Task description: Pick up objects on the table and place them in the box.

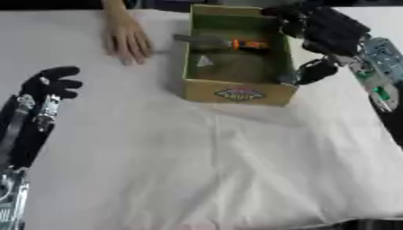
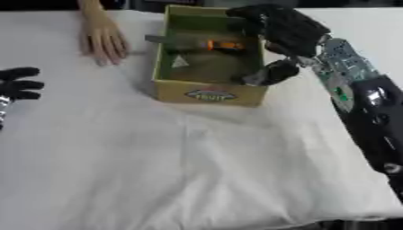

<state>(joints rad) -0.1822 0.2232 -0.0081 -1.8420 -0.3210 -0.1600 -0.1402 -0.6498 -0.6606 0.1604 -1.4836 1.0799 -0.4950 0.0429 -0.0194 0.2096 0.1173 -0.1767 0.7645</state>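
Open-topped yellow-green cardboard box [image 1: 239,92] with a diamond-shaped label on its near wall stands on the desk [image 1: 204,170], which is covered in a creased white cloth. Box sits toward the far side, slightly right of centre.

Inside the box: a long grey tool with an orange band near its right end [image 1: 224,43] lies crosswise with its left end sticking out over the left wall. A small pale triangular item [image 1: 204,61] lies nearer the left wall; cannot make out what it is.

Right robot hand [image 2: 287,29], black, reaches in from the right and hangs over the box's right wall and far right corner. Its fingers are relaxed and spread, gripping nothing; the thumb [image 2: 271,72] dips at the near right corner of the box, at or just inside the rim.

Left robot hand [image 1: 53,82], black, shows at the left edge, well apart from the box, fingers partly curled and holding nothing.

A person's bare hand [image 1: 126,38] rests flat on the cloth just left of the box, fingers pointing toward the near side, not touching the box
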